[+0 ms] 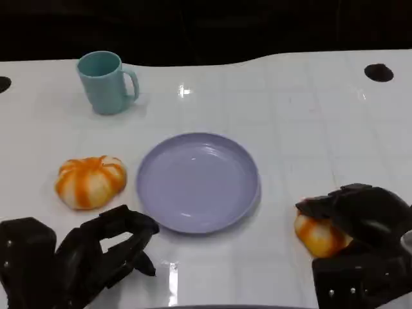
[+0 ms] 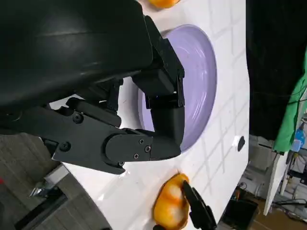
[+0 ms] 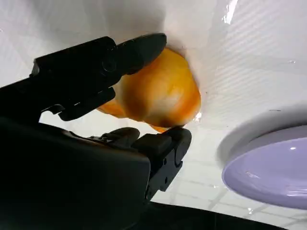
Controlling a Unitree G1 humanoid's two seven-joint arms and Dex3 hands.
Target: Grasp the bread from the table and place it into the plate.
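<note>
Your bread (image 1: pixel 317 235) sits on the worktop (image 1: pixel 302 129) at the near right, and your right hand (image 1: pixel 360 222) is already on it: fingers (image 3: pixel 96 62) arch over its top and far side while a lower finger comes under the other side, so the hand is still open around the bread, and the bread itself still seems to rest on the surface. From the bread, the plate (image 1: pixel 197 181) lies to the left and slightly farther away, near but not touching it, with a strip of bare white worktop between them. That is the relation your next move turns on: you will probably need to lift and carry leftward and a little away from you to clear the raised rim. The bread is rounded, with no clear long axis to line up.

A second bread (image 1: pixel 90 181) lies just left of the plate, close to your left hand (image 1: pixel 96 248), which hangs over the near left worktop with fingers curled loosely and nothing in them. A teal mug (image 1: pixel 106 82) stands at the far left, well clear of the path.
</note>
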